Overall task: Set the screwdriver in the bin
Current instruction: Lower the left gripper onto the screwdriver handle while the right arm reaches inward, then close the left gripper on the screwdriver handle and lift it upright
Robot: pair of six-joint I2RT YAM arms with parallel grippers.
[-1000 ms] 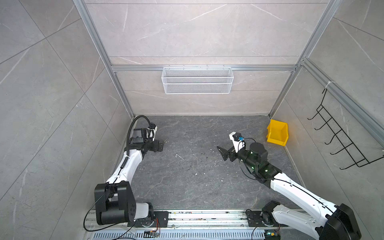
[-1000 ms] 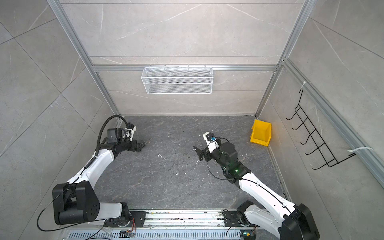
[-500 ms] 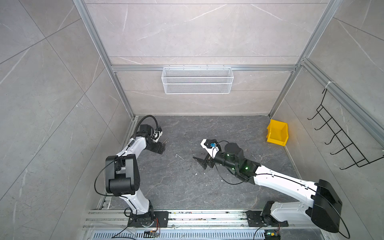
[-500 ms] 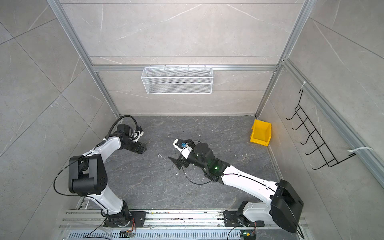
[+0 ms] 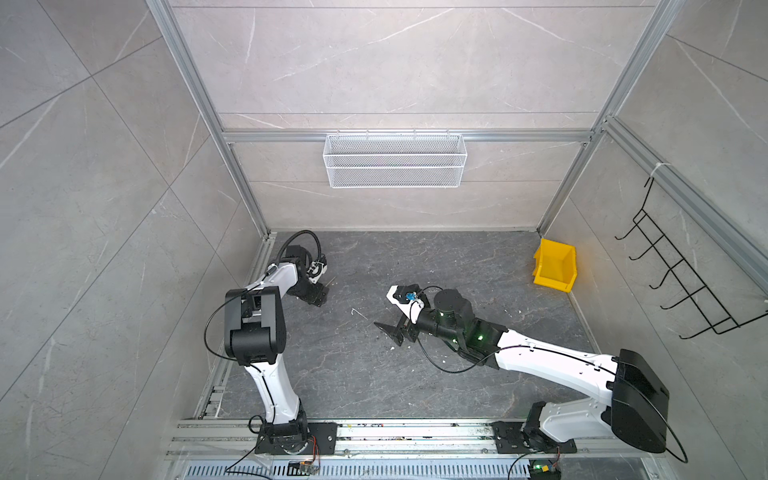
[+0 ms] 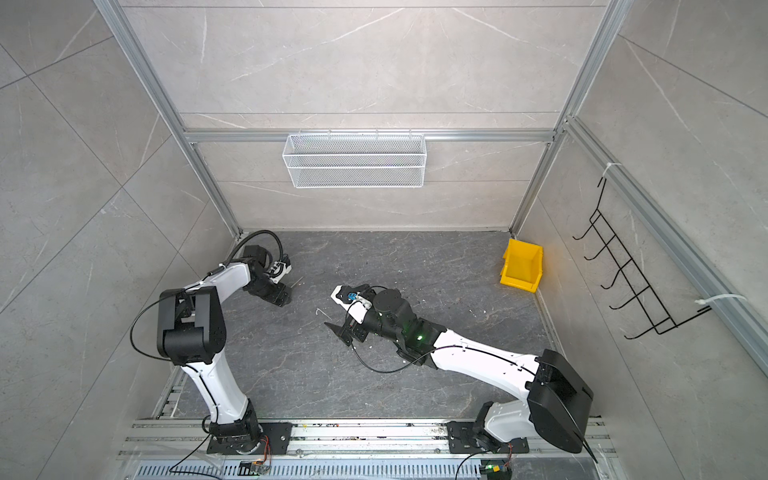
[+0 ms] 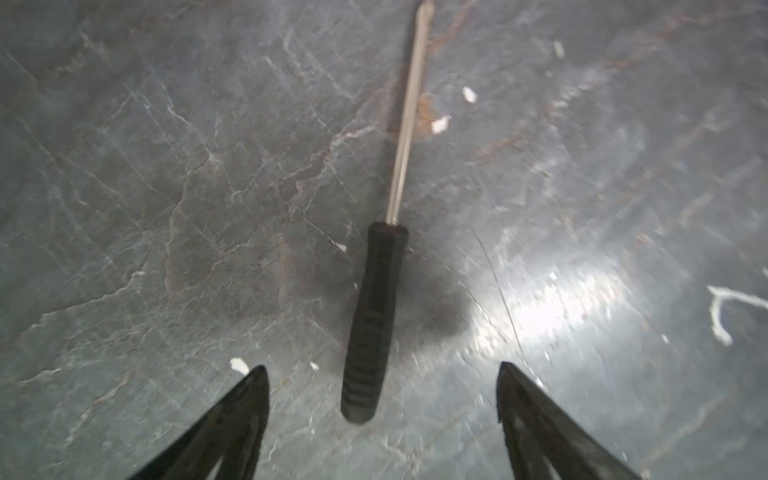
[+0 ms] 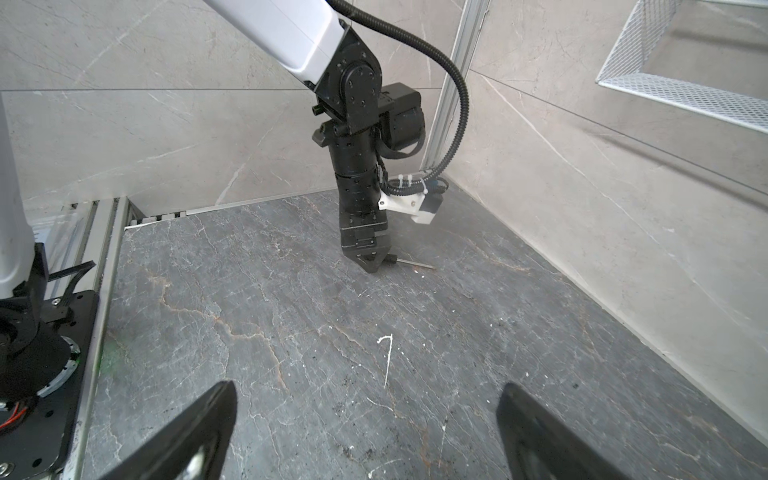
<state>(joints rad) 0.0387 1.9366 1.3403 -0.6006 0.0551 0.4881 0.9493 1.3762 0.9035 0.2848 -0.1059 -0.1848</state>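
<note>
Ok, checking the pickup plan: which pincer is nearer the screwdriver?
Left. The left pincer straddles the screwdriver at its handle end; the right pincer is well apart, pointing toward it.

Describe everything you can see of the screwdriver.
The screwdriver is small and slim: a black ribbed handle, seemingly plastic, and a thin silver metal shaft with a pointed tip. It lies flat on the dark grey tabletop. The left gripper's fingers stand open on either side of the handle's end, not touching it.
</note>
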